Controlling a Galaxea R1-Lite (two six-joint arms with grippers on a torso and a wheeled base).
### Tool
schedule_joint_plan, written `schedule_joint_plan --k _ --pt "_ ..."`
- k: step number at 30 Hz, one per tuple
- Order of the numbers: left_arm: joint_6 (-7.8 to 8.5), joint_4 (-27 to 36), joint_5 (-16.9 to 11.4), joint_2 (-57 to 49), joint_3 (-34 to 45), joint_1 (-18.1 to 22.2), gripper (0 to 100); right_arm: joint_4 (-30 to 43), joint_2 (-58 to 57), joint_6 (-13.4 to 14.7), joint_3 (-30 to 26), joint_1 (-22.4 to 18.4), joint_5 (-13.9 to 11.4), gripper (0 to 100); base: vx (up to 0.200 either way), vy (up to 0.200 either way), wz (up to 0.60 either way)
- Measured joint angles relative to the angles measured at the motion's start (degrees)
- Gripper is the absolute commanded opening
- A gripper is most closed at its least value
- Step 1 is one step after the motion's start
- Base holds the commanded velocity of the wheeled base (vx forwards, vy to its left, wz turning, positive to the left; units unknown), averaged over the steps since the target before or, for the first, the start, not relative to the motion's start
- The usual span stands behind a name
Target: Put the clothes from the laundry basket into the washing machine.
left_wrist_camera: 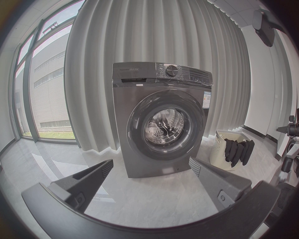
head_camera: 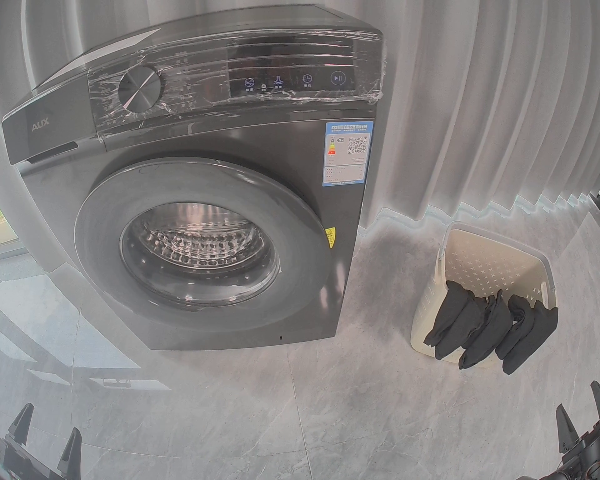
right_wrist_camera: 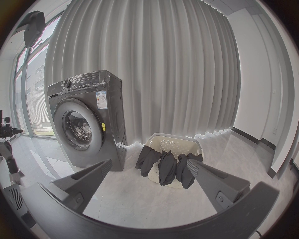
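Glossy grey tile floor (head_camera: pixel 375 406), white pleated curtain (head_camera: pixel 487 94). Washing machine (head_camera: pixel 206 187) upper left, label sticker (head_camera: pixel 347 153) on front. Black clothes (head_camera: pixel 487 325) draped over laundry basket (head_camera: pixel 494 259) rim, right. Left gripper (left_wrist_camera: pixel 150 161) and right gripper (right_wrist_camera: pixel 149 161) both spread, empty.

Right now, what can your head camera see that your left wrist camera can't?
The head view adds the lit buttons on the washing machine panel and the cross-shaped holes in the laundry basket wall. The left wrist view adds the tall window with a building outside, and the ceiling. Both share the washing machine with its door closed, the black clothes draped over the basket's rim, the curtain and the floor.
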State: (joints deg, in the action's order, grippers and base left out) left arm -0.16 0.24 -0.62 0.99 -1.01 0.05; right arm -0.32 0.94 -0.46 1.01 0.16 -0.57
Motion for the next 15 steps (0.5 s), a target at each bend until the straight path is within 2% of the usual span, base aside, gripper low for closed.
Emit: schedule_joint_plan --k 6,12,15 --pt "-0.06 0.00 0.00 0.00 0.00 0.05 100 -0.01 0.00 -0.02 0.00 0.02 -0.02 100 0.000 0.000 0.00" --pt "-0.06 0.02 0.02 0.00 0.00 0.00 100 0.00 0.00 -0.02 0.00 -0.02 0.00 100 0.200 0.000 0.00" --pt "-0.06 0.02 0.00 0.00 0.00 0.00 100 -0.01 0.00 -0.02 0.00 -0.02 -0.02 100 0.000 0.000 0.00"
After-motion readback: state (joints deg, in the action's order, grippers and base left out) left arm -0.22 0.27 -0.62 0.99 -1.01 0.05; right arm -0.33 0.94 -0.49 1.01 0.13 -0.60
